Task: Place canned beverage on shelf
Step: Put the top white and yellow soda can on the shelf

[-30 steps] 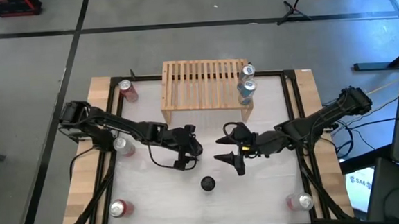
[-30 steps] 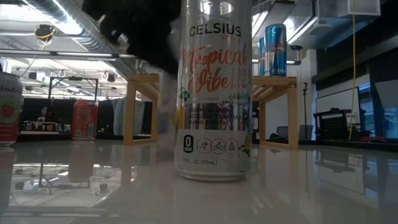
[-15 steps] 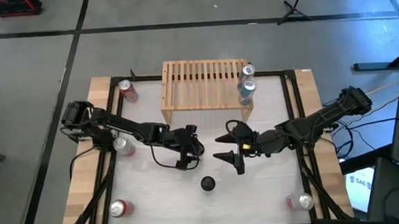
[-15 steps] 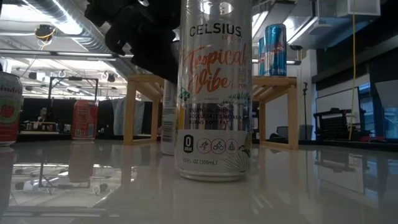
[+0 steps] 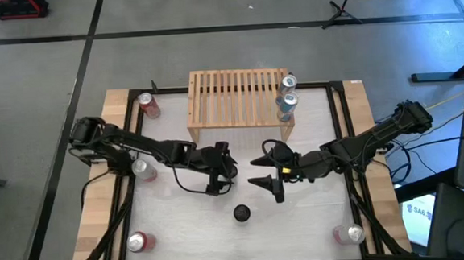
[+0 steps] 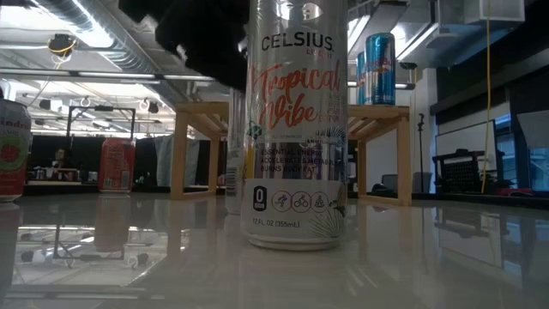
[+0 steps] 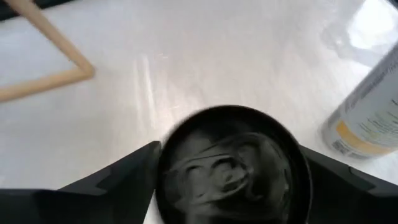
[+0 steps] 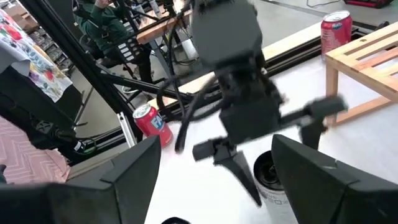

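A black-topped can (image 7: 233, 168) stands upright on the white table, seen behind the Celsius can (image 6: 296, 129) in the low view. My left gripper (image 5: 222, 172) is open just above mid-table, one finger on either side of the black-topped can's top, with a gap showing in the right wrist view. My right gripper (image 5: 267, 176) hovers open to its right with nothing between its fingers. The light-wood shelf (image 5: 234, 97) stands at the far edge, with two blue cans (image 5: 286, 93) upright on its right end.
The Celsius can (image 5: 242, 213) stands near the front middle. Red cans stand at the far left (image 5: 148, 104) and near left (image 5: 139, 242), a silver can (image 5: 144, 169) at the left edge and another can (image 5: 350, 234) near right. The shelf's left and middle slats are bare.
My left gripper has opened wider and let go of the black-topped can. The can, blurred a second ago, now stands still and upright on the table behind the Celsius can.
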You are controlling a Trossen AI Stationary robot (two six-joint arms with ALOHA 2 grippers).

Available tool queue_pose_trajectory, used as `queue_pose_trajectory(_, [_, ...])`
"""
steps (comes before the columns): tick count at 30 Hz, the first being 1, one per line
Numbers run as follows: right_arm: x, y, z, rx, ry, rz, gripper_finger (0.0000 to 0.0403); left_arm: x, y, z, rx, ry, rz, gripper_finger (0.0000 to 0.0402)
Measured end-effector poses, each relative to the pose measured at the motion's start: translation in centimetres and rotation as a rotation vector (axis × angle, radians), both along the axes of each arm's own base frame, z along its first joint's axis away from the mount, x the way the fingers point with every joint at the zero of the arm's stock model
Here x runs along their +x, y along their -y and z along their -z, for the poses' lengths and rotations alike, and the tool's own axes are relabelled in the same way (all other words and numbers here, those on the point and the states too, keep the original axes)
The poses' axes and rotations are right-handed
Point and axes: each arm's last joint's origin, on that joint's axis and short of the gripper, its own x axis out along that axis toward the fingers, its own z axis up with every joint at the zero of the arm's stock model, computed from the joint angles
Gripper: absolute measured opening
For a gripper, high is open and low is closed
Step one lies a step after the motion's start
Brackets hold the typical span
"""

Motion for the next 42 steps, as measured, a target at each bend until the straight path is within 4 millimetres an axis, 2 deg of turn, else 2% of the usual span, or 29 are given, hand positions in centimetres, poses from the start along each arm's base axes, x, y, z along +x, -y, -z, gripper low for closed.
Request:
queue_pose_trajectory(4, [0.0,0.0,0.1,-0.003,-0.008,-0.013,0.0294,-0.2,-0.1,-2.5,0.016,-0.016,-0.017,0.0323])
queue_pose_trajectory(10, [-0.2,0.0,0.5,-0.031,-0.056,-0.012,0.0294,-1.7,-0.1,-7.9,-0.024,0.072,-0.048,0.0323])
queue_pose_trajectory(13, [-0.2,0.1,0.8,-0.061,-0.075,-0.015,0.0294,-3.4,0.2,-10.3,-0.084,0.126,-0.073,0.0323])
queue_pose_trajectory(17, [-0.1,0.4,1.8,-0.113,-0.156,0.032,0.0294,-6.5,0.4,-11.4,-0.226,0.084,-0.203,0.0324])
queue_pose_trajectory(20, [0.5,1.0,2.9,-0.137,-0.221,0.049,0.0294,-8.1,1.4,-10.4,-0.314,0.029,-0.236,0.0324])
queue_pose_trajectory(25, [1.8,1.4,4.8,-0.158,-0.299,0.058,0.0294,-8.9,3.8,-8.7,-0.412,-0.057,-0.200,0.0324])
queue_pose_trajectory(29, [2.8,1.4,6.6,-0.193,-0.353,0.130,0.0294,-8.8,5.2,-5.6,-0.390,-0.122,-0.286,0.0321])
queue_pose_trajectory(35, [3.3,1.7,9.1,-0.241,-0.456,0.242,0.0294,-7.6,6.7,-1.4,-0.408,-0.117,-0.343,0.0319])
queue_pose_trajectory(42, [4.9,3.1,11.7,-0.231,-0.536,0.287,0.0294,-6.0,6.0,2.6,-0.344,-0.107,-0.560,0.0319])
